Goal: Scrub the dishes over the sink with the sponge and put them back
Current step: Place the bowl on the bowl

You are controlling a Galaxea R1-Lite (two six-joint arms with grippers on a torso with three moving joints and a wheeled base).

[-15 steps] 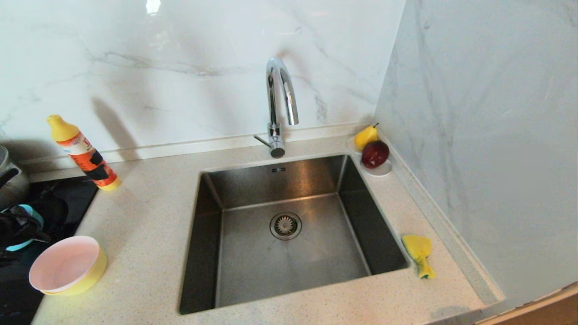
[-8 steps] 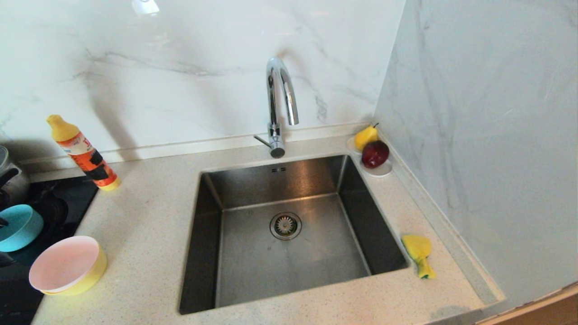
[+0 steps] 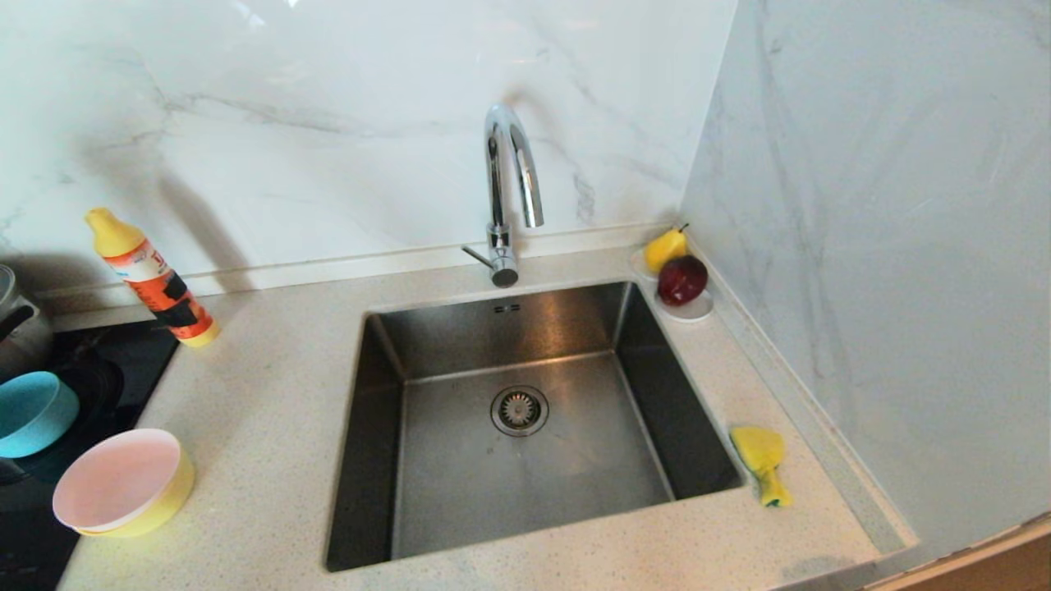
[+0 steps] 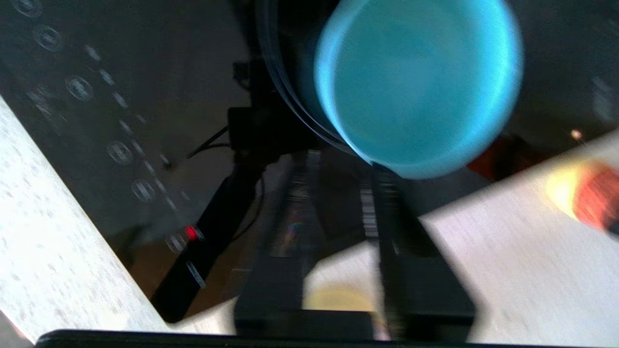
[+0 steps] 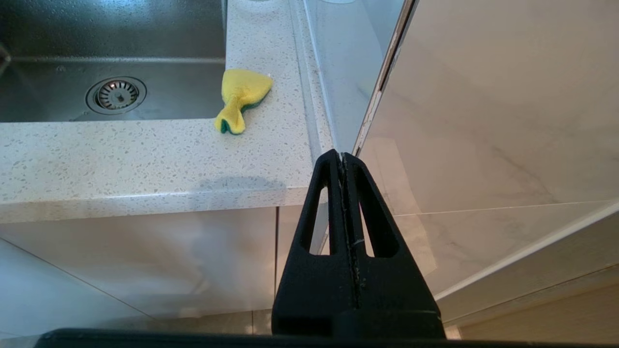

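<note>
Light blue bowl (image 3: 33, 413) rests on the black hob, pink bowl (image 3: 115, 480) nested in yellow bowl (image 3: 168, 501) on the desk (image 3: 271, 410); sponge (image 3: 762, 461) lies right of the sink (image 3: 525, 427). Left hand (image 4: 338, 212) hovers just beside the blue bowl, apparently parted and empty, though blurred. Right hand (image 5: 344, 162) is clenched, empty, below the desk edge.

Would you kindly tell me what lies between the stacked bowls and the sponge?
The sink, basin bare apart from its drain strainer, as the head view shows.
</note>
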